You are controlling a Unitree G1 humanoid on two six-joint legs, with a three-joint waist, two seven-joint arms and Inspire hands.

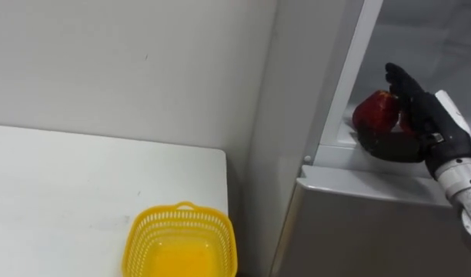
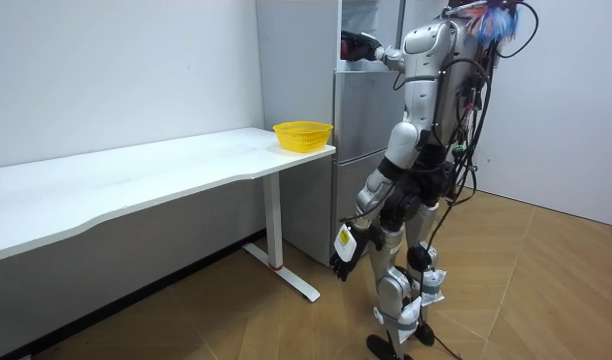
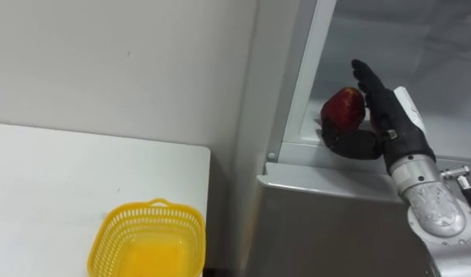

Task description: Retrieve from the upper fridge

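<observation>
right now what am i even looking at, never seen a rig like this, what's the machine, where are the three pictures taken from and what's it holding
It is a humanoid robot standing on two legs in front of a fridge. Two pictures come from the two camera eyes in its head, looking down at its work. The third comes from a camera standing in the room and takes in the whole robot.

Its right hand reaches into the fridge's open upper part. The thumb is curled under a red fruit and the fingers lie up along its side. Its left hand hangs beside its leg.

Next to the fridge is a white table with a yellow basket near its corner.
</observation>
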